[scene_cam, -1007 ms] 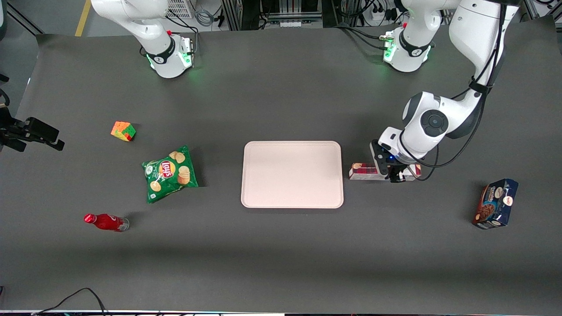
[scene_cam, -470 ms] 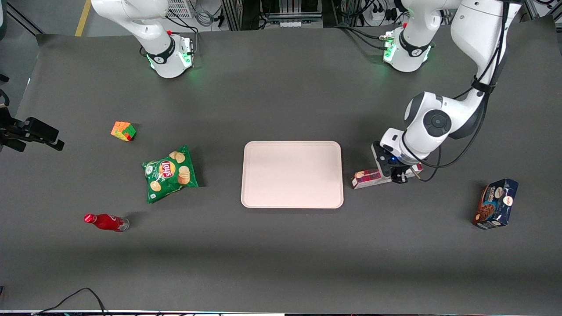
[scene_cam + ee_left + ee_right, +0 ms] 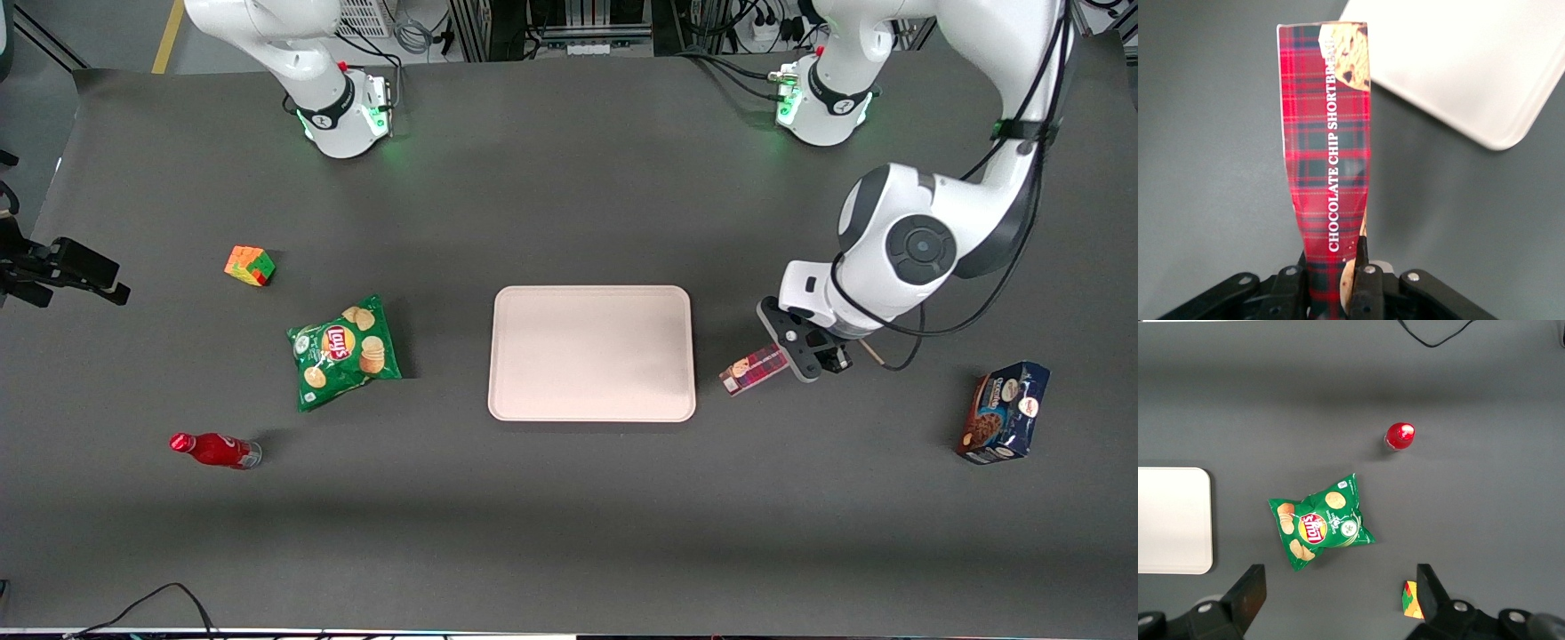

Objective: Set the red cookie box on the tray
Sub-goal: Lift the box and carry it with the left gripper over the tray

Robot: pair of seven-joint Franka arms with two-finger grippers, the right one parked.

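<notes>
Beside tray (image 3: pixel 591 302), w/ nothing on it, hand (image 3: pixel 805 356) grips red cookie box (image 3: pixel 754 368), tilted.

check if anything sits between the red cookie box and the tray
Nothing visible does. The gripper is shut on the red cookie box, held beside the tray with only bare table between them. The tray itself carries nothing.

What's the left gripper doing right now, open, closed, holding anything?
Left gripper: closed on one end of the red cookie box, held beside the tray.
</notes>
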